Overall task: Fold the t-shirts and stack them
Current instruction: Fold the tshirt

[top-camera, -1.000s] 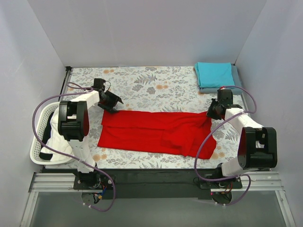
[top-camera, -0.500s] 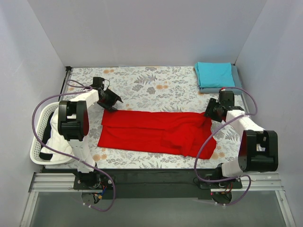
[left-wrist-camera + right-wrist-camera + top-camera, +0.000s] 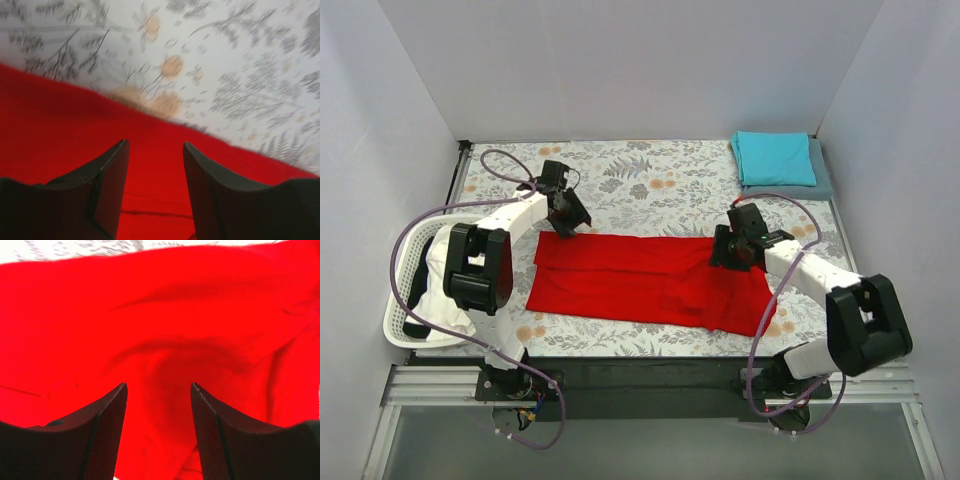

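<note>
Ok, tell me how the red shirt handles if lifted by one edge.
The red t-shirt lies flat with soft creases, so it is probably floppy and would sag. Thin cloth, likely light. Pushed, it may bunch.

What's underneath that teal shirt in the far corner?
A grey-blue t-shirt lies under the teal t-shirt; only its near and right edges show. The rest is covered, so anything else beneath cannot be seen.

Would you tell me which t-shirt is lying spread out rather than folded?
The bright red t-shirt, spread out in the middle; the teal one and the grey-blue one are folded and stacked far right.
</note>
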